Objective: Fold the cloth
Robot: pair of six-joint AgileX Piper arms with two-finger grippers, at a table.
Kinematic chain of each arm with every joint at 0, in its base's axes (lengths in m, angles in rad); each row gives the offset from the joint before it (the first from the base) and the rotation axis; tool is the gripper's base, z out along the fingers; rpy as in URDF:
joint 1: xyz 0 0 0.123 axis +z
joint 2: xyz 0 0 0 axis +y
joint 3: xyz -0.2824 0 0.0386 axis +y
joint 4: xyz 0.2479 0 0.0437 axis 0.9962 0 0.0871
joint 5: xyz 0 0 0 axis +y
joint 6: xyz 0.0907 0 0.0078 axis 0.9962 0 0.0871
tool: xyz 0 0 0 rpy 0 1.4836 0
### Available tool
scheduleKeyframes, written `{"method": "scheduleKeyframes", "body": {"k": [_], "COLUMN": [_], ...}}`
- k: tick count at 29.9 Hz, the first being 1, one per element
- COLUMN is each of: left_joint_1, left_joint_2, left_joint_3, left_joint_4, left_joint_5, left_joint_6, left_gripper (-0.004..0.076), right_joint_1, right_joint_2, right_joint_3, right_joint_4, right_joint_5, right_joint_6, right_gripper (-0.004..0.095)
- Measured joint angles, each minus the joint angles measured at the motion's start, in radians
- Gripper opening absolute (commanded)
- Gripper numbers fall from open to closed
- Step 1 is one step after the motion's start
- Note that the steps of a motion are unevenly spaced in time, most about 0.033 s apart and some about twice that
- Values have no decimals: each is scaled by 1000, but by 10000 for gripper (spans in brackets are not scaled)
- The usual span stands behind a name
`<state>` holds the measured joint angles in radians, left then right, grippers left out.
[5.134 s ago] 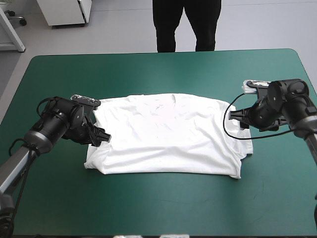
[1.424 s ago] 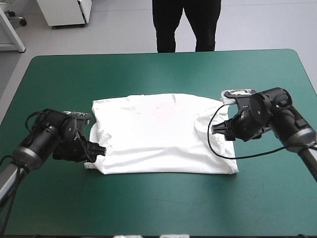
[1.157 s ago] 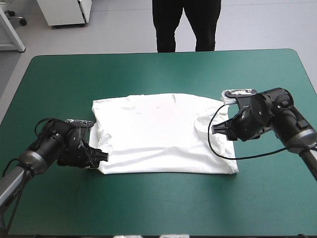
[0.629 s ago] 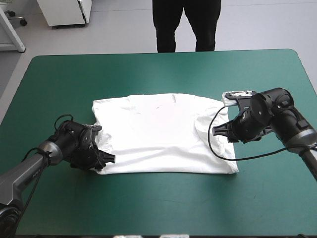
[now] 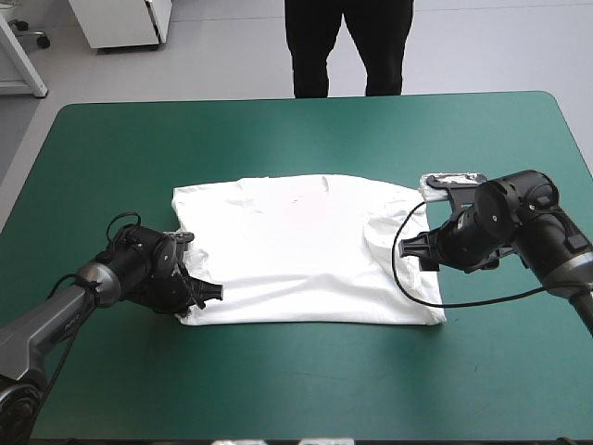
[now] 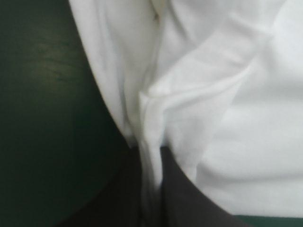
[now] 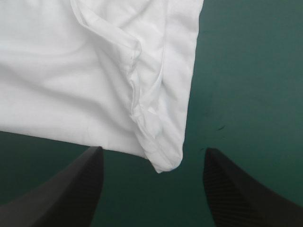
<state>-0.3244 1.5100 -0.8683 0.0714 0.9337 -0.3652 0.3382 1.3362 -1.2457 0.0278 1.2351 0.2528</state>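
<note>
The white T-shirt (image 5: 306, 250) lies flat as a wide folded rectangle in the middle of the table. My left gripper (image 5: 206, 294) is low at its near-left corner. In the left wrist view the black fingers (image 6: 177, 194) are all but shut, with a ridge of the T-shirt (image 6: 227, 94) pinched between them. My right gripper (image 5: 414, 248) is at the shirt's right edge. In the right wrist view that right gripper (image 7: 152, 158) is open, and the near-right corner of the T-shirt (image 7: 94, 71) lies just ahead between its fingers, untouched.
The teal-green cover (image 5: 306, 389) surrounds the shirt on every side, in wide bands toward the near and far edges. The left gripper is low at the table and the right one well above it, one on each side of the shirt.
My left gripper slid in to the shirt's near-left corner and shut on the fabric. My right gripper moved a little to the left and nearer and opened wider. The shirt stayed in place.
</note>
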Motion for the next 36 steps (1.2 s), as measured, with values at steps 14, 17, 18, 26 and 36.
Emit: {"method": "scheduleKeyframes", "body": {"k": [14,17,18,26,36], "left_joint_1": [0,0,0,0,0], "left_joint_2": [0,0,0,0,0], "left_joint_3": [0,0,0,0,0], "left_joint_4": [0,0,0,0,0], "left_joint_5": [0,0,0,0,-2], "left_joint_6": [4,4,4,4,5], "left_gripper": [-3,-3,-3,-3,-3], "right_joint_1": [0,0,0,0,0], "right_joint_2": [-1,-1,-1,36,130], "right_joint_3": [269,320,337,419,407], "right_joint_4": [-2,18,23,29,47], "right_joint_5": [-144,-198,-219,-332,-346], "right_joint_6": [58,60,65,98,100], "right_gripper": [563,553,553,553,33]}}
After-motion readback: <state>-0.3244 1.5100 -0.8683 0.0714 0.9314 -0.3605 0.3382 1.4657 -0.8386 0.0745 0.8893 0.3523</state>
